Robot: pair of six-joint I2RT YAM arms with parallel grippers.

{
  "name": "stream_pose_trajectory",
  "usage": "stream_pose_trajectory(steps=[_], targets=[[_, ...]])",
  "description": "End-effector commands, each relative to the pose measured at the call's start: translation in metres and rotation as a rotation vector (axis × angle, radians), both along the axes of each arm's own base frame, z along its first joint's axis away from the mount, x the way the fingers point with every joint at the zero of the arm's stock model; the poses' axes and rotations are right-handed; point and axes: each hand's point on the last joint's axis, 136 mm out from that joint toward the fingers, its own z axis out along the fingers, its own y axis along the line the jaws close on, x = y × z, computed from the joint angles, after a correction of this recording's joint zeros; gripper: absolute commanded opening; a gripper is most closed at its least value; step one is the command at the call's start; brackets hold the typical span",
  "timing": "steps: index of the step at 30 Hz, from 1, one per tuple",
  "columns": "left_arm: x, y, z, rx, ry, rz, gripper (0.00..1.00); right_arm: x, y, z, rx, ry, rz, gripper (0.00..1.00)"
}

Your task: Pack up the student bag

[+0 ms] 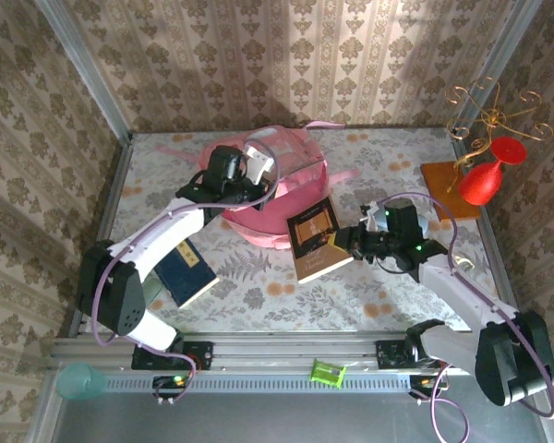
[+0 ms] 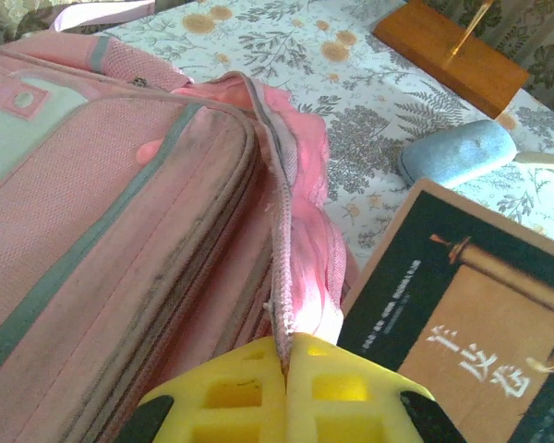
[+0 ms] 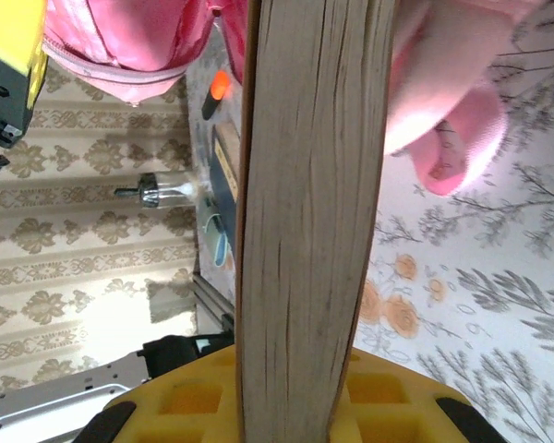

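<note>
Mid-pack: book at the bag mouth, not yet in.
Student bag [image 1: 275,189] lying flat mid-table [image 1: 258,297], pink, mouth facing near-right. Left gripper [image 2: 284,358] clenched on the bag's zip edge, holding the flap lifted. Right gripper [image 3: 295,392] clamped on a dark-covered book [image 1: 316,238], which sits just beside the bag's near-right rim, far corner at or on the fabric. Judged: opening done, insertion in hand. Left to do: slide the book in, probably then the blue notebook [image 1: 186,273] lying near-left of the bag, well apart from it, then zip up. Bag contents hidden; cannot tell what is already packed.
</note>
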Motion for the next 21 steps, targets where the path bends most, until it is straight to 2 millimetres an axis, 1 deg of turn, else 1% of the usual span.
stream_pose_trajectory(steps=[1, 3, 5, 8, 9, 14, 21], targets=[[-0.004, -0.005, 0.042, -0.083, -0.071, -0.032, 0.0, 0.016, 0.021, 0.027, 0.089, -0.1, 0.031, 0.0], [-0.007, -0.005, 0.048, -0.095, -0.078, -0.04, 0.0, 0.024, 0.03, 0.025, 0.097, -0.106, 0.034, 0.0], [-0.009, -0.005, 0.052, -0.101, -0.087, -0.045, 0.0, 0.037, 0.037, 0.025, 0.117, -0.11, 0.023, 0.0], [-0.006, -0.001, 0.053, -0.099, -0.092, -0.033, 0.0, 0.056, 0.046, 0.02, 0.124, -0.098, 0.013, 0.0], [-0.006, 0.0, 0.054, -0.101, -0.092, -0.031, 0.0, 0.063, 0.048, 0.014, 0.127, -0.083, 0.001, 0.0], [-0.003, 0.001, 0.065, -0.121, -0.107, -0.027, 0.0, 0.1, 0.064, 0.018, 0.205, -0.11, -0.03, 0.0], [0.004, 0.003, 0.077, -0.135, -0.123, -0.015, 0.0, 0.144, 0.082, 0.009, 0.204, -0.126, -0.087, 0.0]])
